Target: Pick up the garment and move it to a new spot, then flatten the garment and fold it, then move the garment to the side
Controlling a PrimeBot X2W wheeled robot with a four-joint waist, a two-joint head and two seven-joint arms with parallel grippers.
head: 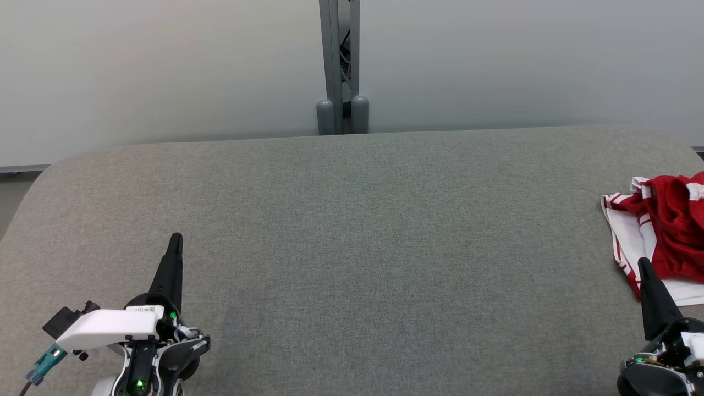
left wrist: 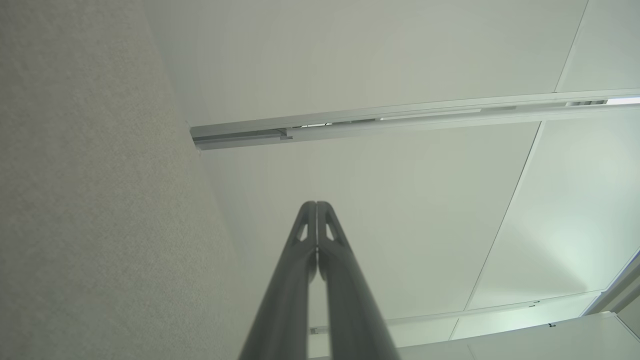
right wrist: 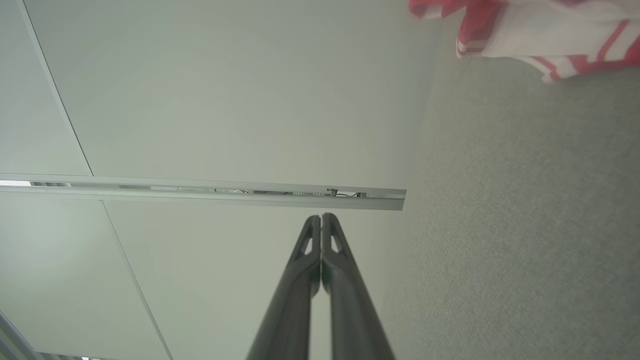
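A crumpled red and white garment [head: 663,231] lies at the far right edge of the grey padded table [head: 352,231]; its striped white hem also shows at the top right of the right wrist view [right wrist: 540,35]. My right gripper [head: 643,264] is shut and empty, its tip just in front of the garment's near edge. My left gripper [head: 176,239] rests shut and empty over the table's front left, far from the garment. Each wrist view shows its own fingertips pressed together, the left gripper [left wrist: 316,205] and the right gripper [right wrist: 321,217].
A grey metal post [head: 341,66] stands behind the table's far edge against a pale wall. The table's rounded corners fall away at the far left and far right.
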